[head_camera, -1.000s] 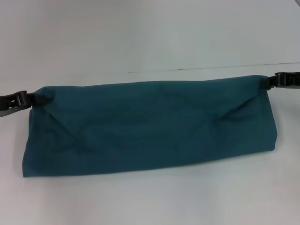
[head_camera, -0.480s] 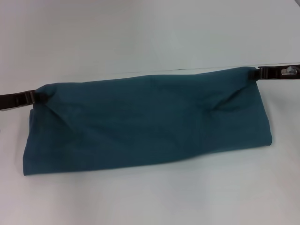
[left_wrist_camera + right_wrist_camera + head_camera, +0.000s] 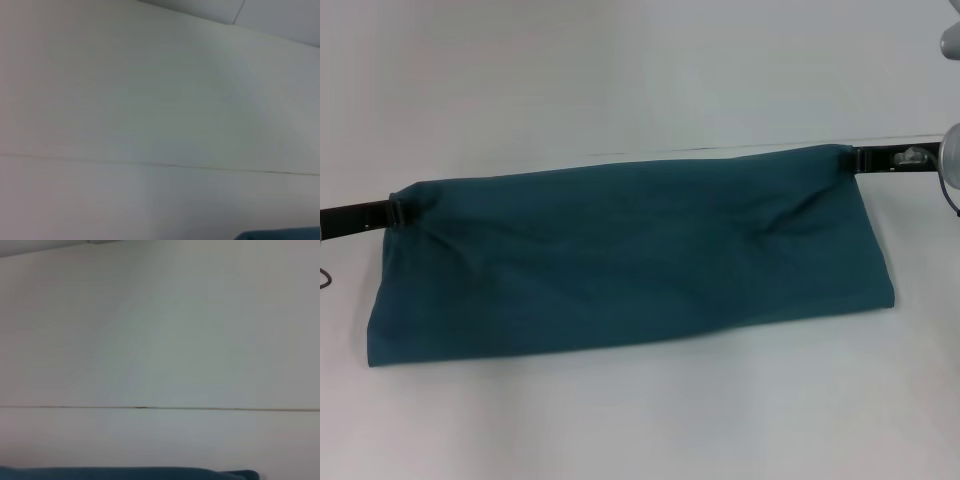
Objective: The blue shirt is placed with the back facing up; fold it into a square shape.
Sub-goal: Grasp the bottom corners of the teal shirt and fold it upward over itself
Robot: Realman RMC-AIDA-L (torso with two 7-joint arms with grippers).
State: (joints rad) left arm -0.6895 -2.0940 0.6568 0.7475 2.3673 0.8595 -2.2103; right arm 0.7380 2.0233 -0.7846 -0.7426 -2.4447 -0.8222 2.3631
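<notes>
Teal blue shirt (image 3: 630, 260) hangs pinched at both top corners by left fingers (image 3: 398, 211) and right fingers (image 3: 852, 158).

No legible text, label, brand, number or sign appears in any view. The dark teal-blue cotton shirt (image 3: 630, 260) shows only plain fabric, and the white bench (image 3: 620, 420) carries no markings.
</notes>
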